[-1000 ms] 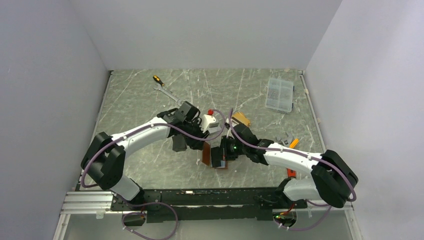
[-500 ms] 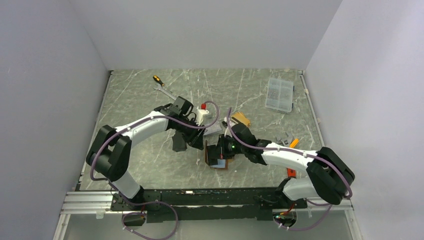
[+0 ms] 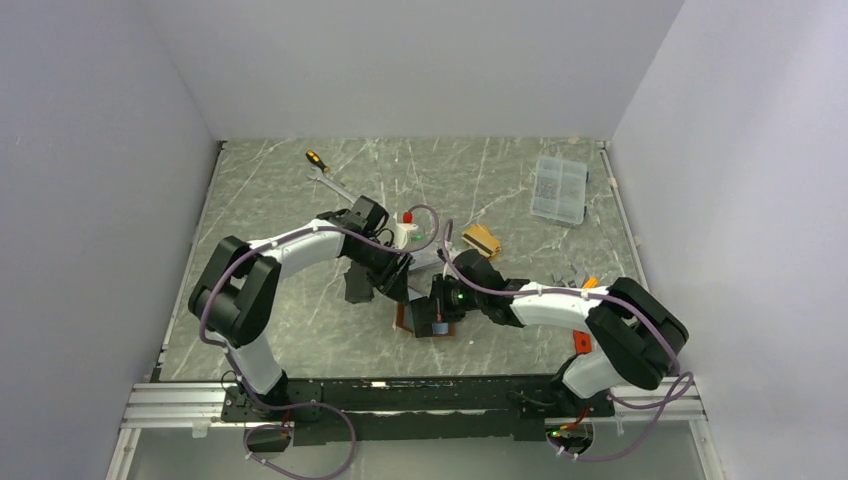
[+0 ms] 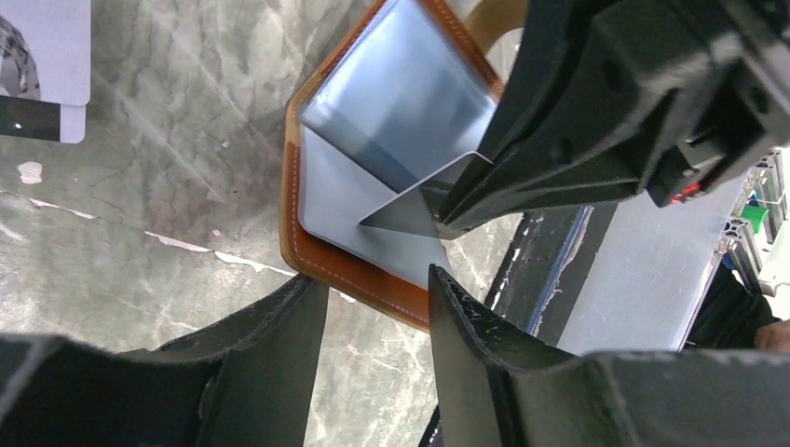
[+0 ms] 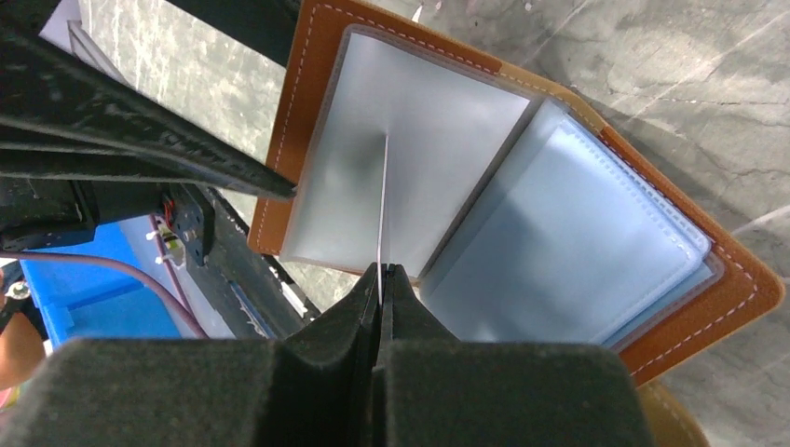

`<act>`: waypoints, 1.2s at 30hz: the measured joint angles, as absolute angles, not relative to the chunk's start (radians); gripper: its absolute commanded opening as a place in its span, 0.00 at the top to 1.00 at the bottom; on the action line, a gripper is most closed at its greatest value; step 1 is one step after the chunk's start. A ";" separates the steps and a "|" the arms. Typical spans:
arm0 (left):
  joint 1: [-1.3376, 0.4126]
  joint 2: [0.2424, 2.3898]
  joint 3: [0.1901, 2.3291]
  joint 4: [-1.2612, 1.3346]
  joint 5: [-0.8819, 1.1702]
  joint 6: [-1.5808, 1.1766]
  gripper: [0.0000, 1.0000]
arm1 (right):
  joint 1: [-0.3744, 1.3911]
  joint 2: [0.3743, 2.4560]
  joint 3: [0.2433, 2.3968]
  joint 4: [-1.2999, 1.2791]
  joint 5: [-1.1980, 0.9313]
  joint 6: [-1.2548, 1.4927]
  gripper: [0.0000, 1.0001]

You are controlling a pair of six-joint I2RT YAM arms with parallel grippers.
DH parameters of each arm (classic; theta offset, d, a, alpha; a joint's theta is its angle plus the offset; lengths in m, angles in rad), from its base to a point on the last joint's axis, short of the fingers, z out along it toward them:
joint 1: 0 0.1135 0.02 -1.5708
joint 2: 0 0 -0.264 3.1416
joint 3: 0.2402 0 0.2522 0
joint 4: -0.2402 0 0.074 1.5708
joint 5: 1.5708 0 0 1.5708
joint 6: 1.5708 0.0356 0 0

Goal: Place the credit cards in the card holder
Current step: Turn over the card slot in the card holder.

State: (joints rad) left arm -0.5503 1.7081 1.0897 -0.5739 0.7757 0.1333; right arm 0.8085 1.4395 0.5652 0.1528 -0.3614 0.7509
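Observation:
The tan-brown card holder point(image 3: 405, 322) point(image 4: 347, 263) point(image 5: 306, 86) lies open on the table with its pale clear sleeves point(image 5: 559, 233) fanned out. My right gripper point(image 3: 437, 308) point(image 5: 382, 272) is shut on a thin black credit card point(image 4: 417, 203) point(image 5: 383, 200), seen edge-on, with its far end at the left-hand sleeve. My left gripper point(image 3: 400, 284) point(image 4: 377, 291) hovers open at the holder's near edge with nothing between its fingers. A silver-grey card point(image 4: 45, 56) lies on the table beside it. A gold-orange card point(image 3: 482, 240) lies behind the right arm.
A black pouch point(image 3: 357, 286) lies just left of the holder. A screwdriver point(image 3: 316, 159) and wrench point(image 3: 336, 186) are at the back left, a clear parts box point(image 3: 560, 188) at the back right. Small orange and red items point(image 3: 586, 286) sit by the right arm.
My left gripper's jaws have widened and the gripper has turned in place. The right gripper, card still in it, has shifted slightly left over the holder.

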 measured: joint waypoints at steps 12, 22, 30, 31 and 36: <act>-0.560 1.781 1.127 -0.588 0.717 0.133 0.67 | 0.809 1.478 0.568 0.174 -0.385 0.751 1.00; -0.619 1.845 1.168 -0.607 0.658 0.137 1.00 | 0.763 1.381 0.479 0.196 -0.406 0.765 1.00; -0.622 1.843 1.178 -0.622 0.654 0.138 1.00 | 0.694 1.118 0.322 0.135 -0.405 0.786 1.00; -0.622 1.843 1.179 -0.625 0.653 0.138 1.00 | 0.692 1.089 0.311 0.125 -0.405 0.790 1.00; -0.630 1.842 1.179 -0.633 0.645 0.138 1.00 | 0.689 1.013 0.269 0.096 -0.405 0.805 1.00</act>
State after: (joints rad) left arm -0.6296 1.8416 1.1786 -0.6334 0.6453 0.1375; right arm 0.6888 1.0134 0.2691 0.0959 -0.4053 0.8051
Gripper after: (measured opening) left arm 0.023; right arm 0.008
